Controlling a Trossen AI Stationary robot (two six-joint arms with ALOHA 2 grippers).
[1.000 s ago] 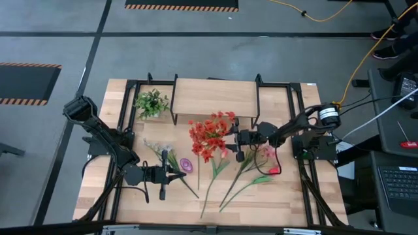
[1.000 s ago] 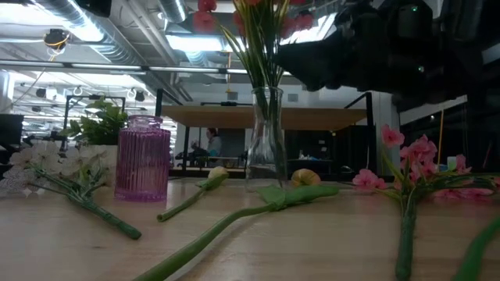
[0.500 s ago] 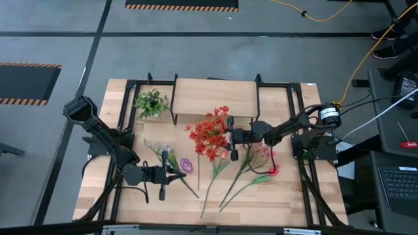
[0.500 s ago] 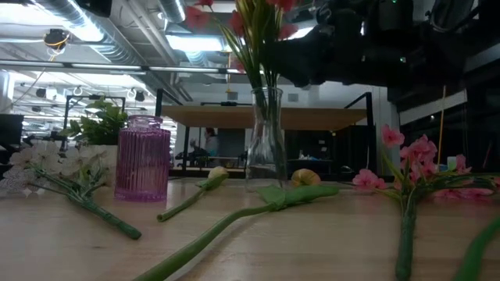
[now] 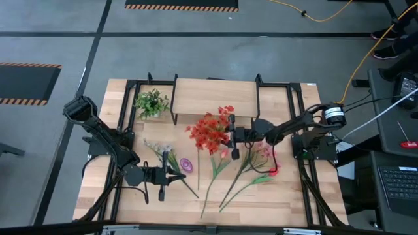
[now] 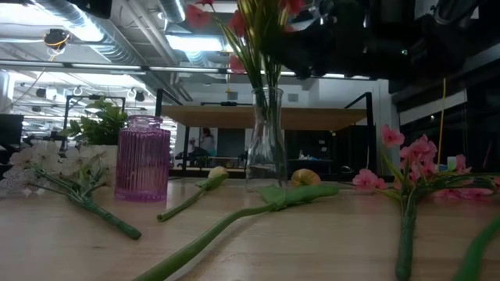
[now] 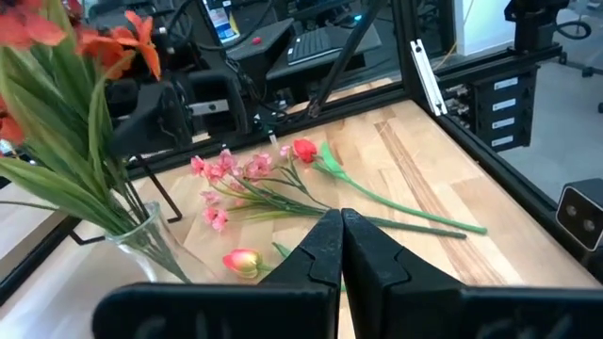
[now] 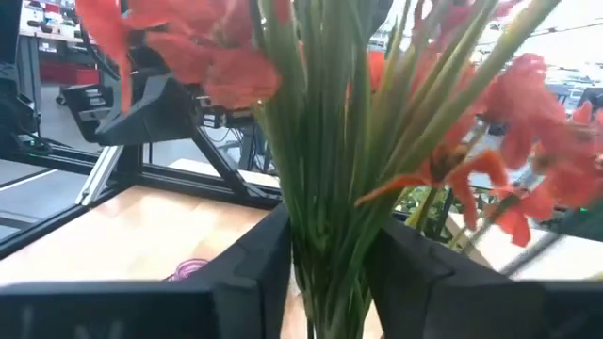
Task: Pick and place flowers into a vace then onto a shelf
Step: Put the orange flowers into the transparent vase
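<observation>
While the red flowers (image 5: 209,135) stand in the glass vase (image 6: 266,148) before the shelf (image 5: 214,96), their stems are bracketed by the right hand (image 8: 325,273), not yet clamped; a firm squeeze is needed before lifting.

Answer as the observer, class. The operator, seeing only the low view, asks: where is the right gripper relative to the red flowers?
Observer: In its wrist view the right gripper is at the red flowers' green stems.
Operator: And the left gripper?
Observer: The left gripper is shut and empty above the tabletop.
Operator: Is the leafy plant on the shelf?
Observer: No. From above, the leafy plant stands on the table beside the shelf, on the left arm's side.
</observation>
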